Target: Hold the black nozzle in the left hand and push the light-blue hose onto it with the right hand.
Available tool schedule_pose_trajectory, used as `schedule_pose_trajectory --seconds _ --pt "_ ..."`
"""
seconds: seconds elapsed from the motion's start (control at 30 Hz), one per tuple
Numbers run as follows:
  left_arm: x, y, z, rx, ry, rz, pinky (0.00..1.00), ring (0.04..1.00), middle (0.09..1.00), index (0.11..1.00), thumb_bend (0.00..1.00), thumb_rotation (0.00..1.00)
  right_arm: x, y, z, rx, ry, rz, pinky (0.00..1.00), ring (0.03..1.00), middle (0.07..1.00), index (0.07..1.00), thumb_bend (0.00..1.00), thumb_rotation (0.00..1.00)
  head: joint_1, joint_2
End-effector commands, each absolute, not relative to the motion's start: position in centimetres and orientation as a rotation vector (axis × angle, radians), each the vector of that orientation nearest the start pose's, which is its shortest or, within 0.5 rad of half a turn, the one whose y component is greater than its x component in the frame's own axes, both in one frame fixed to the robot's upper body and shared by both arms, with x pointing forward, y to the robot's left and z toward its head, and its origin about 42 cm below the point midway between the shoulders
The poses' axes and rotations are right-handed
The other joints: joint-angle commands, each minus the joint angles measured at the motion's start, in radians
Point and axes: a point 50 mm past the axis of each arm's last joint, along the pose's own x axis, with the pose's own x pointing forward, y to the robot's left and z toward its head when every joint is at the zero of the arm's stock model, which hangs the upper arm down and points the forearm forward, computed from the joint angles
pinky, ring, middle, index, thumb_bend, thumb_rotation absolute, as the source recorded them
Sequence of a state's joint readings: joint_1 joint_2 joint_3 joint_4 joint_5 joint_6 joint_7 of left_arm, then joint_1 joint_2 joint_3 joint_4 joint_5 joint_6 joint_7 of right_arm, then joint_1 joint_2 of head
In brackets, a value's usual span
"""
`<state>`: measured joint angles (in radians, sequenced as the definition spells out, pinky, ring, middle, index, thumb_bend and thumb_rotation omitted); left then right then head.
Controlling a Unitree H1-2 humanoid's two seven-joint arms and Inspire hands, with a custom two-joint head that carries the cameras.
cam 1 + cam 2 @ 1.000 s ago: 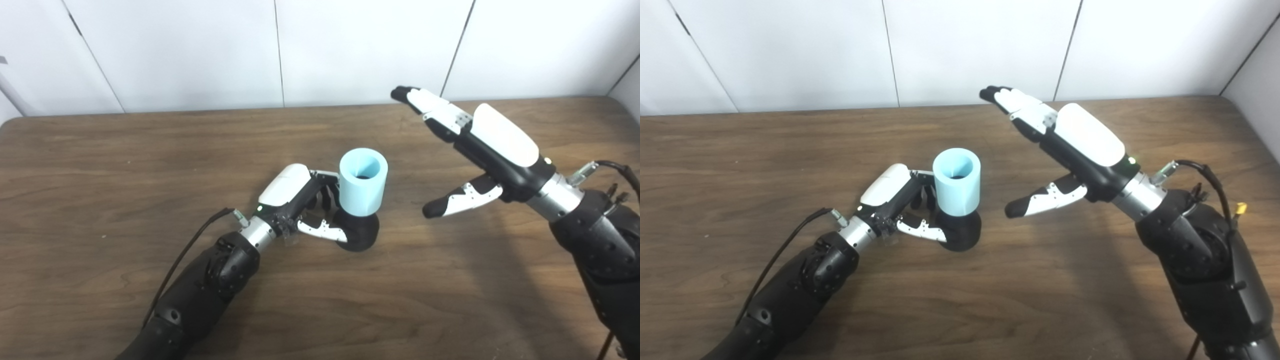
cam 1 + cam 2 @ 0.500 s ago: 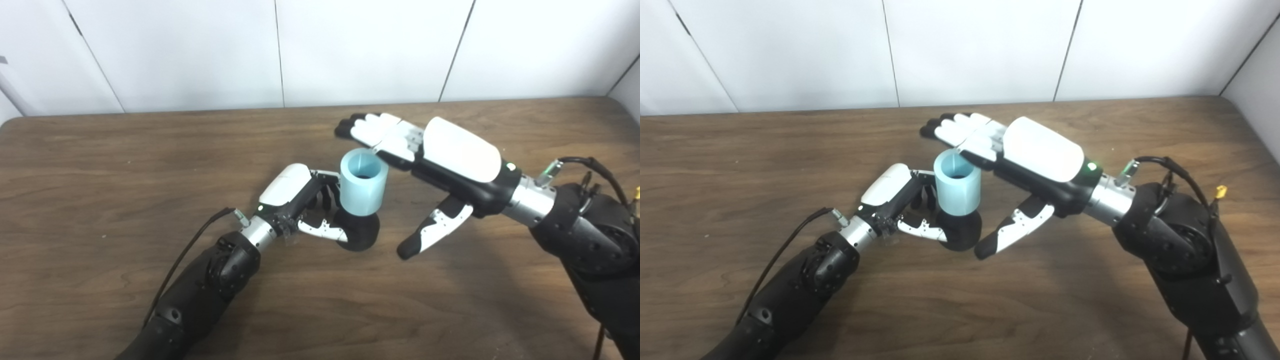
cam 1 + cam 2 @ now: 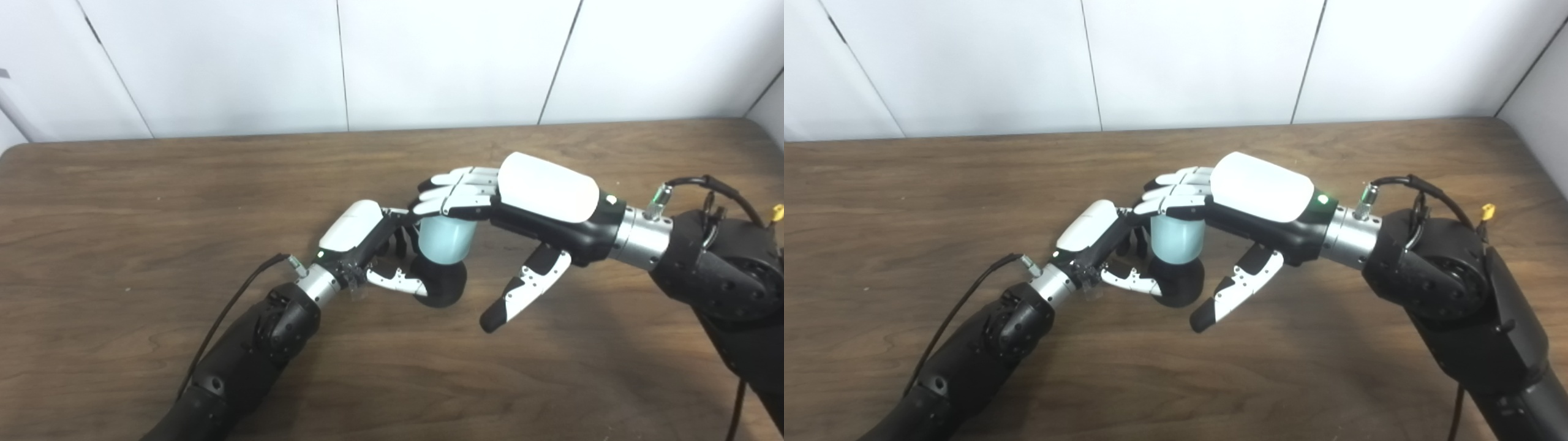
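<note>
The left hand reaches in low from the lower left, its white-backed palm angled up and to the right. Its fingers and thumb are wrapped around the black nozzle, which rests with its rounded base on the wooden table near the middle. The light-blue hose stands upright on top of the nozzle, a short, wide tube whose lower end sits on the black piece. Over it lies the right hand, palm down, with its fingers laid across the hose's open upper end and covering it. The thumb of that hand points down and away to the right of the hose, apart from it, so the right hand presses on the tube without gripping it, fingers extended. The right forearm stretches off toward the right edge.
</note>
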<state>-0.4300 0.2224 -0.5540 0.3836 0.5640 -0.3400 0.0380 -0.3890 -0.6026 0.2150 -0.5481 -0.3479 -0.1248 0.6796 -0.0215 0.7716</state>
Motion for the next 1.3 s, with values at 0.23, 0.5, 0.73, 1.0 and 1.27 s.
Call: schedule_pose_trajectory --seconds 0.23,0.5,0.73,1.0,1.27 --pt "34.4 15.2 5.4 1.022 -0.188 -0.789 0.36 0.416 0.468 0.502 0.5 0.0 29.6 -23.5 31.5 -1.388 -0.616 0.896 0.79 0.853 0.813 0.774 0.91 0.91 -0.005 0.011" --pt "34.5 14.9 5.5 1.019 -0.189 -0.787 0.36 0.421 0.485 0.496 0.5 0.0 29.3 -23.6 29.6 -1.44 -0.512 0.924 0.81 0.897 0.872 0.839 0.9 0.91 0.0 0.012" --pt "34.4 14.9 5.5 1.012 -0.188 -0.784 0.36 0.412 0.484 0.502 0.5 0.0 28.6 -23.4 27.4 -1.409 -0.531 0.899 0.85 0.952 0.944 0.901 0.86 0.9 0.005 0.014" --pt "34.4 14.8 5.5 1.005 -0.189 -0.783 0.35 0.409 0.483 0.506 0.5 0.0 28.2 -22.4 24.9 -1.35 -0.517 0.888 0.92 1.0 1.0 0.99 0.85 0.91 0.012 0.022" --pt "34.5 15.0 5.7 1.009 -0.187 -0.783 0.34 0.401 0.481 0.51 0.5 0.0 28.2 -21.7 24.0 -1.334 -0.512 0.92 0.93 1.0 1.0 1.0 0.84 0.93 0.012 0.026"
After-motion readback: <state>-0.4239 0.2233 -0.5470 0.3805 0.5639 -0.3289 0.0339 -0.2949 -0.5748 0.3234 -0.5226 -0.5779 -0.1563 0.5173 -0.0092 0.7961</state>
